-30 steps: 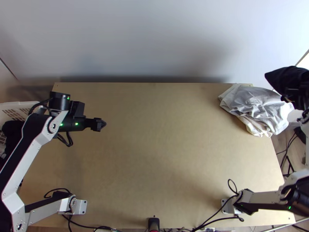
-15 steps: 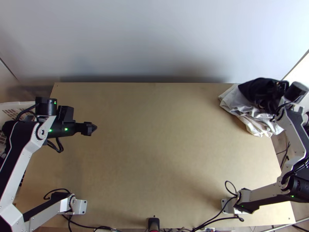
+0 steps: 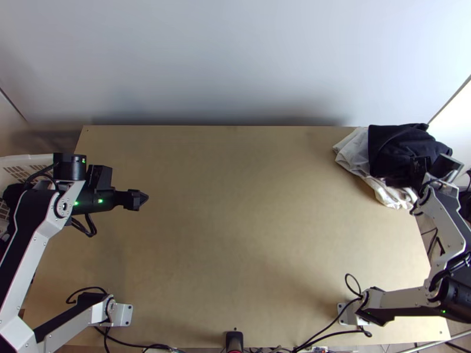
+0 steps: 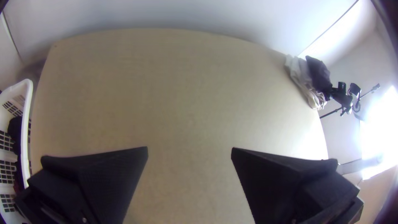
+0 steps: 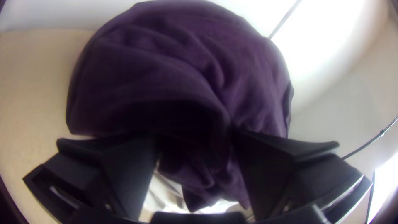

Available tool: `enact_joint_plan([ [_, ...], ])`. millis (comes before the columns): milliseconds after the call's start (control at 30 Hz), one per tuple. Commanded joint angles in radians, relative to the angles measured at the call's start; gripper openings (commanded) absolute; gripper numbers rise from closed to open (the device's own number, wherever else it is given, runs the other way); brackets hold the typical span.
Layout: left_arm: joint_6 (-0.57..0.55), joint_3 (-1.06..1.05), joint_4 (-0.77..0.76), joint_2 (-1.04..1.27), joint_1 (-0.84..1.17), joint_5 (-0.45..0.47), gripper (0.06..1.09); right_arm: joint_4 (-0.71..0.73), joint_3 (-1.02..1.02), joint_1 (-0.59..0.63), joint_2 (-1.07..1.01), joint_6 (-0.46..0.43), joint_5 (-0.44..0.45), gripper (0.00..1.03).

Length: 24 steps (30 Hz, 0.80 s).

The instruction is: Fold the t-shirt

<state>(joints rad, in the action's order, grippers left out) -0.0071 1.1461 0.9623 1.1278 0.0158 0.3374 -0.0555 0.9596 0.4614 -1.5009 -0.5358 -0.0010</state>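
The dark cloth lies bunched on the white cloth at the table's far right corner. The right gripper is positioned at the near side of the dark cloth. In the right wrist view, its fingers stand apart, in the released state; the dark cloth lies between them and extends beyond their tips. Contact between cloth and fingers cannot be determined. The left gripper is located over the left part of the table, well apart from the cloths; its fingers also stand apart, released. The bunching hides the outline of the dark cloth, so sleeves and collar cannot be identified. The dark cloth covers part of the white cloth. The white basket is cut off by the view's edge; its dark contents are hard to make out.
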Motion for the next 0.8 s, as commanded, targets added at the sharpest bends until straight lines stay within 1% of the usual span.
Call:
enact_joint_plan([
  [0, -0.017, -0.013, -0.005, -0.022, 0.007, 0.009, 1.03, -0.084, -0.035, 0.029, 0.077, -0.024, -0.047, 0.99],
  [100, -0.016, -0.028, -0.005, -0.04, 0.001, 0.008, 1.03, -0.11, -0.028, 0.026, 0.133, -0.013, -0.077, 0.99],
  [333, -0.019, -0.052, 0.0, -0.086, -0.013, 0.009, 1.03, -0.187, 0.016, -0.006, 0.263, 0.042, -0.128, 0.99],
  [367, -0.021, -0.052, 0.001, -0.092, -0.013, 0.009, 1.03, -0.191, 0.034, -0.012, 0.274, 0.057, -0.131, 0.99],
  [467, -0.028, -0.054, 0.004, -0.103, -0.01, 0.009, 1.03, -0.191, 0.119, -0.047, 0.271, 0.142, -0.133, 0.99],
  [567, -0.039, -0.054, 0.009, -0.108, -0.008, 0.009, 1.03, -0.187, 0.211, -0.101, 0.182, 0.189, -0.131, 0.99],
  [633, -0.045, -0.054, 0.016, -0.12, -0.008, 0.009, 1.03, -0.159, 0.249, -0.125, 0.097, 0.208, -0.129, 0.99],
  [767, -0.047, -0.054, 0.059, -0.163, -0.019, 0.006, 1.03, -0.119, 0.289, -0.121, -0.105, 0.223, -0.125, 0.99],
])
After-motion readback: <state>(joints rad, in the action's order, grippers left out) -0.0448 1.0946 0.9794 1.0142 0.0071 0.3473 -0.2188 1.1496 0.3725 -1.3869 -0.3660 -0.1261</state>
